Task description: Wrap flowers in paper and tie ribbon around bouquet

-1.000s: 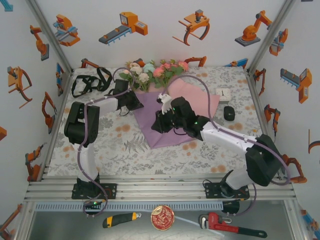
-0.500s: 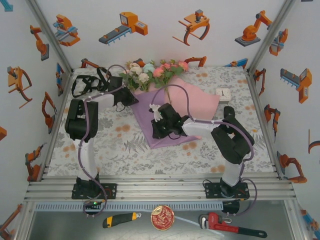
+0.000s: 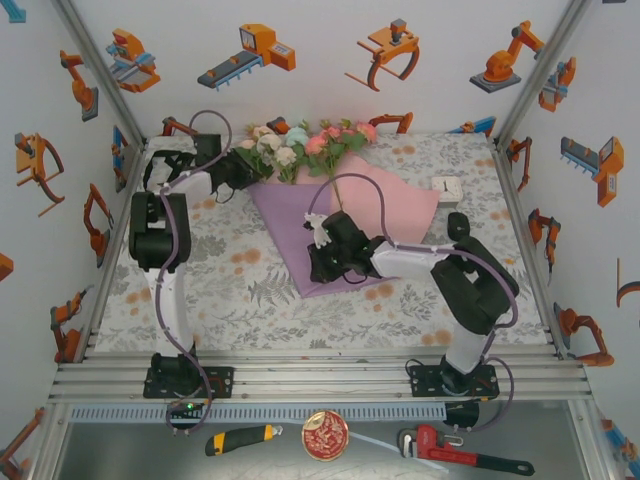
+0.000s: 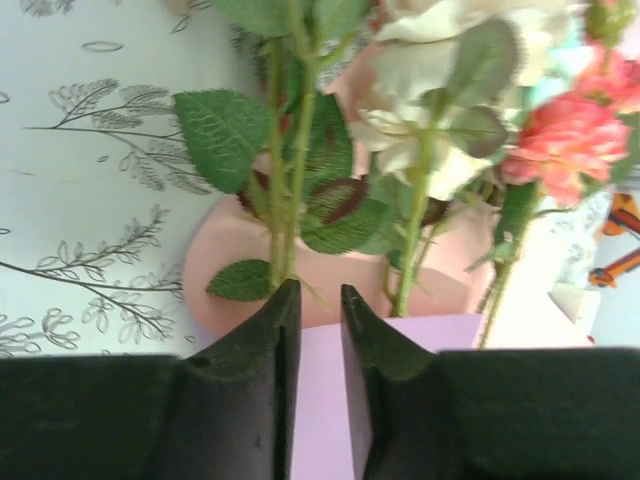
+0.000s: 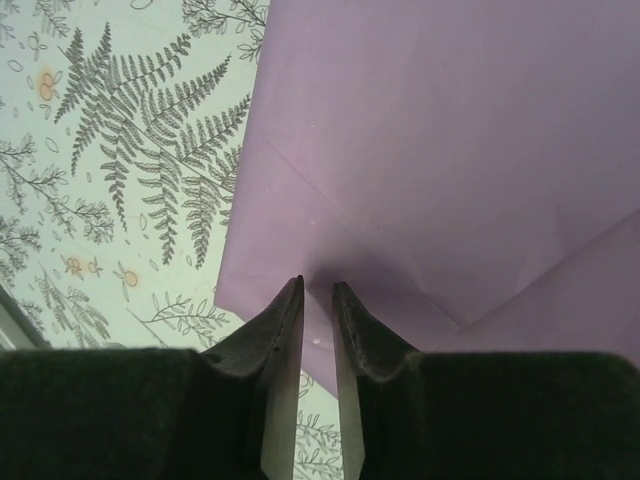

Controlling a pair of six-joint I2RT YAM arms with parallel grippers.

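My left end effector (image 4: 320,292), slightly parted and empty, faces the green-stemmed pink-and-white artificial flowers (image 4: 430,150). My right end effector (image 5: 318,288), likewise parted, hovers over the lilac-purple paper sheet (image 5: 450,140).

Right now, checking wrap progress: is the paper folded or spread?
Partly folded: the paper shows a lilac flap beside bare pink reverse.
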